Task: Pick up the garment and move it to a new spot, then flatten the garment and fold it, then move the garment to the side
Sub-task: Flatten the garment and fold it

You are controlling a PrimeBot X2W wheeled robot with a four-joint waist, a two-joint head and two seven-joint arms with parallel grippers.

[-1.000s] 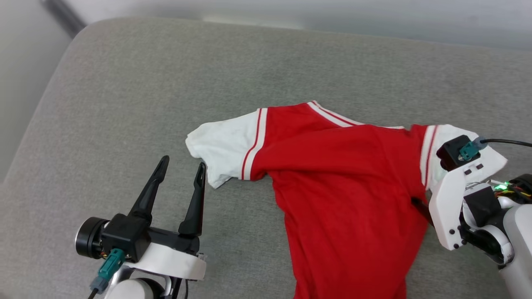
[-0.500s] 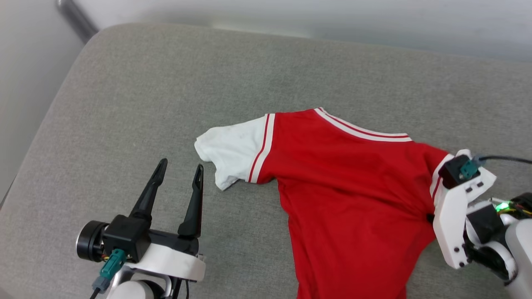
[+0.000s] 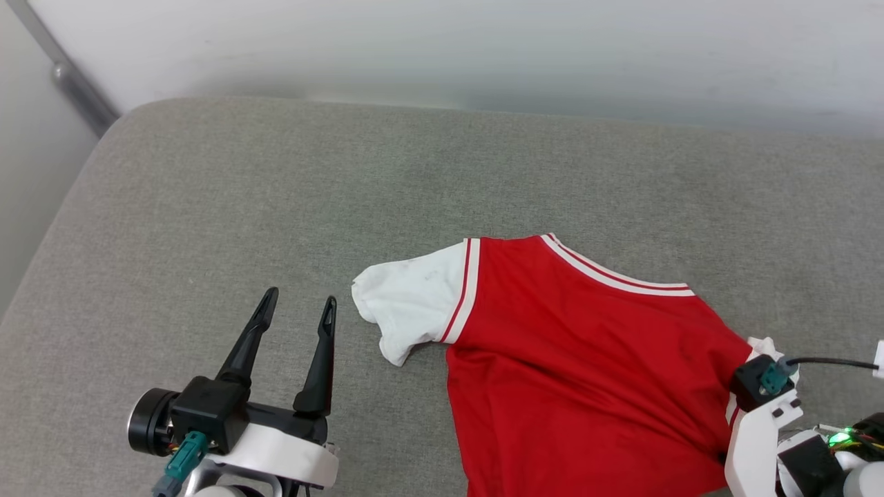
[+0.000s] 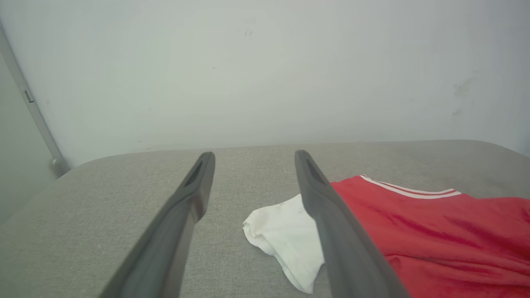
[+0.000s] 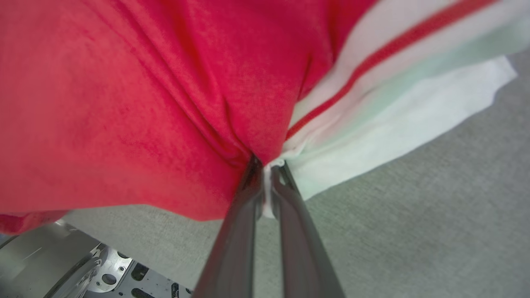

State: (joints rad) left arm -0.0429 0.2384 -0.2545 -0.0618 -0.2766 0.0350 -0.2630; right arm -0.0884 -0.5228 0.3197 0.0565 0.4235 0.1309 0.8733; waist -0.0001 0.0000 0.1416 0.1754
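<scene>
Right gripper [image 5: 265, 166]: your jaws pinch the garment [image 3: 587, 359] at a sleeve seam.
Left gripper [image 3: 301, 298]: your jaws stand wide, holding nothing.

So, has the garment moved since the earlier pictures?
Yes. Measured against the cushion's left corner, the garment slid rightward, dragged by the right pincer shut on it.

There is one garment [image 3: 580, 359], one grey cushion [image 3: 276, 207], one metal pipe [image 3: 69, 77] and two grippers, namely one left gripper [image 3: 302, 298] and one right gripper [image 5: 267, 165]
</scene>
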